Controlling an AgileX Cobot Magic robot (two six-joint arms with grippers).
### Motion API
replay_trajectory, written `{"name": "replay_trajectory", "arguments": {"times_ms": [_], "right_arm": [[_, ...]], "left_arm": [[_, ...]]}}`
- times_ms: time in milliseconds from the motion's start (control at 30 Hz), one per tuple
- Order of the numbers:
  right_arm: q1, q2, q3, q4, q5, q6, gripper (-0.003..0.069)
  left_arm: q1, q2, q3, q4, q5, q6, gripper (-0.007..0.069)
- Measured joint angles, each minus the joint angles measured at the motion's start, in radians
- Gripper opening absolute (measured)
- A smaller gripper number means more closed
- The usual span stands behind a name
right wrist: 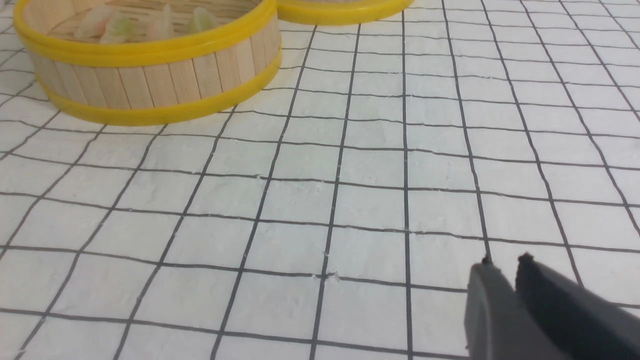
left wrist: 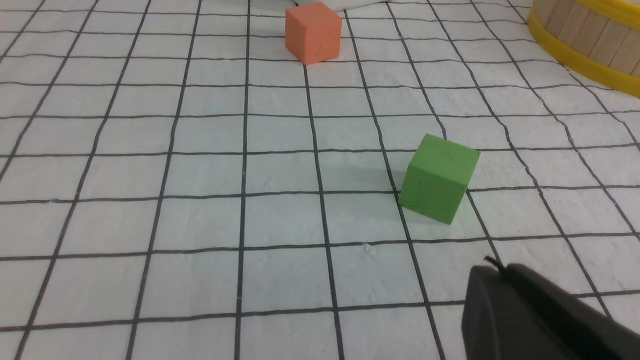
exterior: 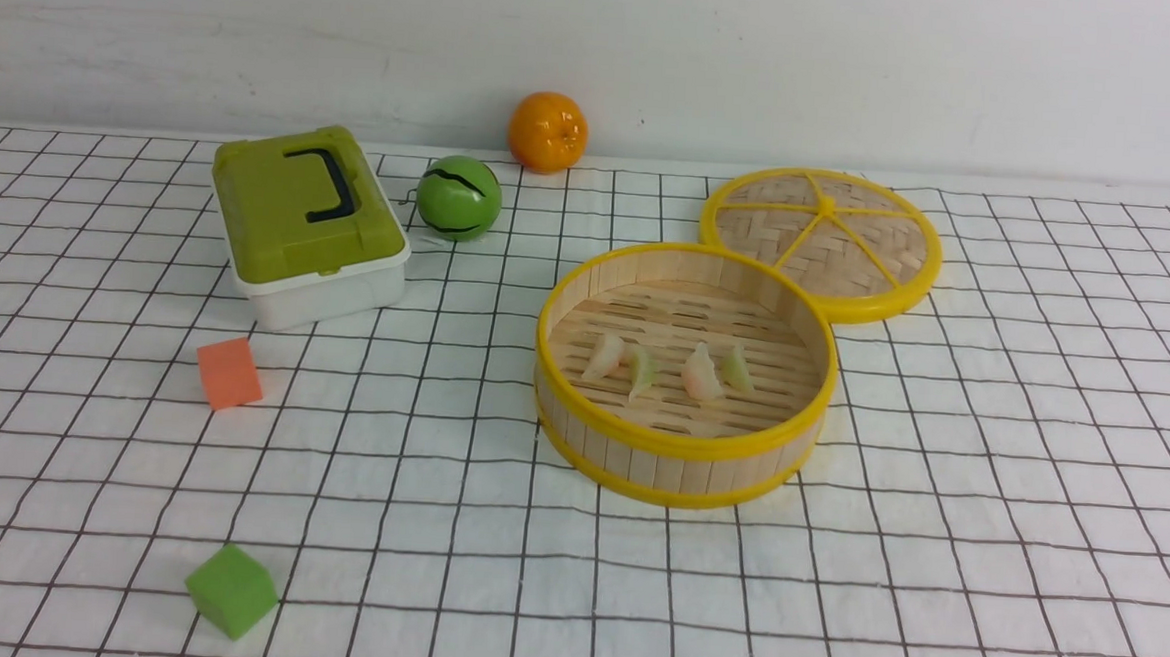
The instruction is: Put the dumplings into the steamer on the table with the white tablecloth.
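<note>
The steamer (exterior: 679, 444) stands right of centre on the white tablecloth (exterior: 934, 547). Several dumplings lie in a row on its slatted floor, among them a pink one (exterior: 701, 373) and a pale green one (exterior: 643, 370). In the right wrist view the steamer (right wrist: 150, 85) is far off, with dumplings (right wrist: 160, 22) showing over its rim. My right gripper (right wrist: 505, 262) hangs over bare cloth, open by a narrow gap, holding nothing. My left gripper (left wrist: 500, 270) is shut and empty, near the green cube (left wrist: 440, 180). Neither arm shows in the front view.
A woven lid with yellow spokes (exterior: 820, 241) lies flat behind the steamer. A green-lidded box (exterior: 305, 219), a green ball (exterior: 459, 198) and an orange (exterior: 547, 131) sit at the back left. An orange cube (exterior: 229, 373) and a green cube (exterior: 231, 590) lie front left.
</note>
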Motion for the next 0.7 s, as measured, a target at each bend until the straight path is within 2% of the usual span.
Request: {"name": "replay_trajectory", "arguments": {"times_ms": [700], "right_arm": [[0.0, 0.0, 0.0, 0.0, 0.0, 0.0, 0.0101]], "left_arm": [[0.0, 0.0, 0.0, 0.0, 0.0, 0.0, -0.0012]]}}
